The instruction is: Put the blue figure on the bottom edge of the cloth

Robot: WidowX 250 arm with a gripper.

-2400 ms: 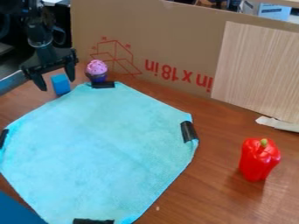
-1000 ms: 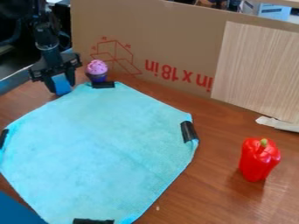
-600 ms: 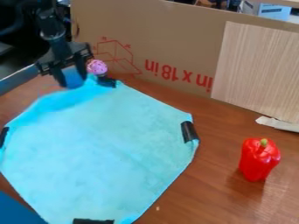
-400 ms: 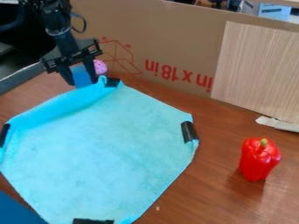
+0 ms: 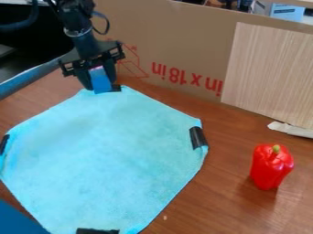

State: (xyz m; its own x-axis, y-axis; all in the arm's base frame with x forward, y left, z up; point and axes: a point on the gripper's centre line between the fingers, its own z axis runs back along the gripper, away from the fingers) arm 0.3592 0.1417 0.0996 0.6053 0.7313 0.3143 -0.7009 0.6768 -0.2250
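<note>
blue block [image 5: 101, 81]: far edge of the cloth [image 5: 110, 155]
gripper [image 5: 102, 86]: same edge, jaws clamped on the blue block
red pepper [image 5: 270, 169]: chilling right of the cloth

The light is bright and soft. The cloth [image 5: 116, 151] looks very light, with soft darker patches near its far left side. The red pepper [image 5: 271, 167] on the right has small shiny spots, and a soft, dark shadow lies by its bottom on the brown table [image 5: 223, 196]. The far left corner is very dark.
</note>
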